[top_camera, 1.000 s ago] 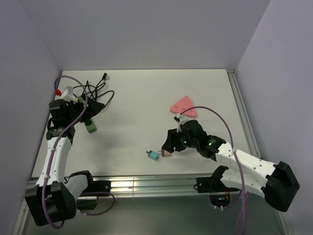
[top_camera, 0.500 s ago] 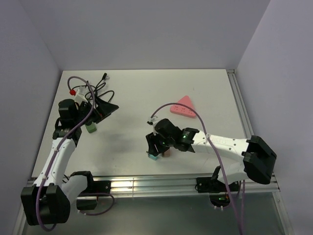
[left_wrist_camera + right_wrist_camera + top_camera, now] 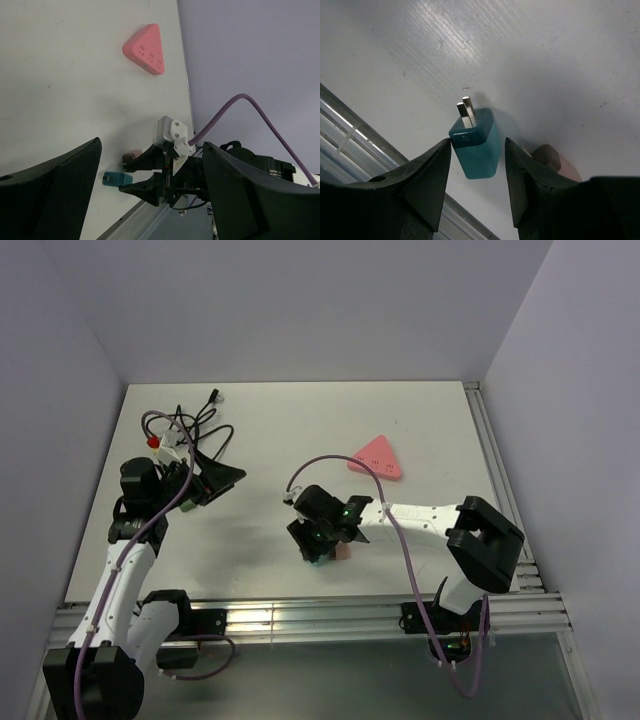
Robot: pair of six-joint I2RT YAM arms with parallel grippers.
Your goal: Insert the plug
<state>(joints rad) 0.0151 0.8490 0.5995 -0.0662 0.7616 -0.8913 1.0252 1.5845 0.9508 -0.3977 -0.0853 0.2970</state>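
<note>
Two dark fingers (image 3: 427,180) of the right end effector (image 3: 478,143) stand apart on either side of the small teal two-pronged plug (image 3: 476,150). The plug lies flat on the white bench (image 3: 300,440) between them. One fingertip is just at the plug's corner and the other is a little clear of it; the wrist view does not show whether either one presses on it. The metal prongs point away from the wrist. Just beside the plug sits a small brownish-pink block (image 3: 547,156), near the metal rail (image 3: 300,615) at the bench's front edge. The pink triangular power strip (image 3: 375,457) lies well apart, farther back on the bench, socket slots facing up. The left end effector (image 3: 222,478) hovers over the left side with its fingers spread wide and nothing between them, near a tangle of black cable (image 3: 195,425).
</note>
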